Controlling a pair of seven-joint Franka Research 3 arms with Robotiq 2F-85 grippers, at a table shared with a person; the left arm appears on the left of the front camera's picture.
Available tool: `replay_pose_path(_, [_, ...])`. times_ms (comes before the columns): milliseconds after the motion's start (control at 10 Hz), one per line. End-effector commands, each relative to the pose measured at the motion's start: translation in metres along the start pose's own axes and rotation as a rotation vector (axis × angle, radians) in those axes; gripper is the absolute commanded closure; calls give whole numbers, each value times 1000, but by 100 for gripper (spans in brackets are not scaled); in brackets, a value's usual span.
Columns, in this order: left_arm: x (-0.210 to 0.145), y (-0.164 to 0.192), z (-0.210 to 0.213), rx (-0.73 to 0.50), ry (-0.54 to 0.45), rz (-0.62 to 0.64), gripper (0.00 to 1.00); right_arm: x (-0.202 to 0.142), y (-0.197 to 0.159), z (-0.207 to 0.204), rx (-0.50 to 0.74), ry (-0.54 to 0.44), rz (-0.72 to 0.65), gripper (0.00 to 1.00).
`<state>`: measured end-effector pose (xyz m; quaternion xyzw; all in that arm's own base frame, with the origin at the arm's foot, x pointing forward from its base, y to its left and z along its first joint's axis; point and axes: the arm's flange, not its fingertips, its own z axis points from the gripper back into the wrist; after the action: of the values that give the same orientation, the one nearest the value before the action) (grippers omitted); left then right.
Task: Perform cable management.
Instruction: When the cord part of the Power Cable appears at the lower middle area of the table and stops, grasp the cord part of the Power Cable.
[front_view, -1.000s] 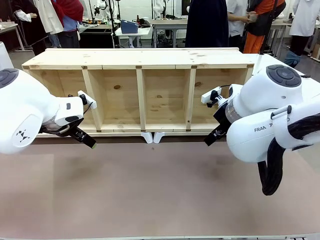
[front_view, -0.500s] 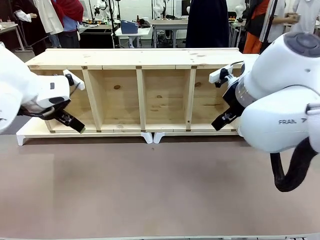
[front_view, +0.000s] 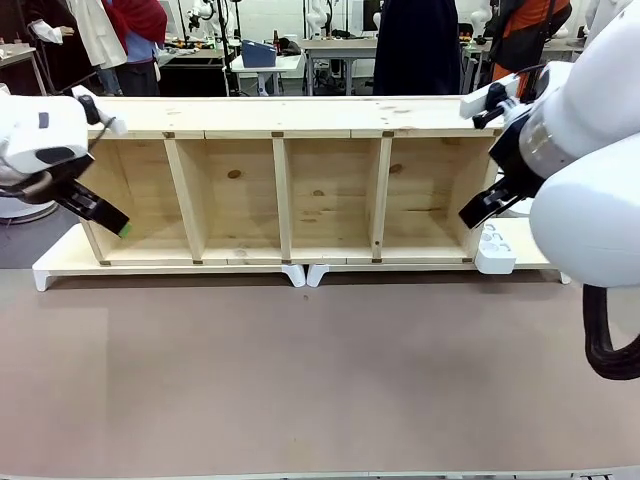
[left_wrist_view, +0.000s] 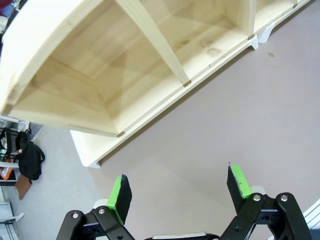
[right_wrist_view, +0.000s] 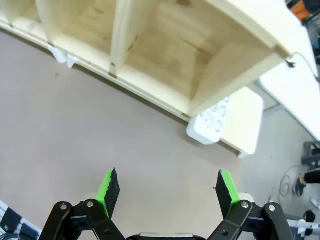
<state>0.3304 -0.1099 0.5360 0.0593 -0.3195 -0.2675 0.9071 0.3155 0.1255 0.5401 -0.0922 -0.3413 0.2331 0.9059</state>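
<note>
Brown tabletop (front_view: 320, 380) fronts the pale wooden four-bay shelf (front_view: 280, 115) as both arms swing outward, left gripper (left_wrist_view: 179, 187) to nine o'clock, right gripper (right_wrist_view: 168, 187) to three, jaws apart and empty. A thin dark line beyond three o'clock may be the cable (right_wrist_view: 291, 63), untouched.

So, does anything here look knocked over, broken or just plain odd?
Nothing stands out. The wooden shelf sits square and undamaged on the table, the white socket block lies flat beside its right end, and the left hand and the right hand hang open, holding nothing.
</note>
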Motion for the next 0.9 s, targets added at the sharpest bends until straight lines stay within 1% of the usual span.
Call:
replay_pose_path(0, [-130, -34, 3, 53, -25, 47, 0, -58, 4, 12, -70, -7, -60, 0])
replay_pose_path(200, [-152, -27, 6, 51, -49, 82, 0, -75, -2, 23, -92, -21, -109, 0])
replay_pose_path(600, [-201, -6, 1, 32, -24, 219, 0, -113, -12, 26, -93, 11, -214, 0])
replay_pose_path(800, [-209, -3, -4, 24, -18, 248, 0, -124, -11, 21, -77, 27, -243, 0])
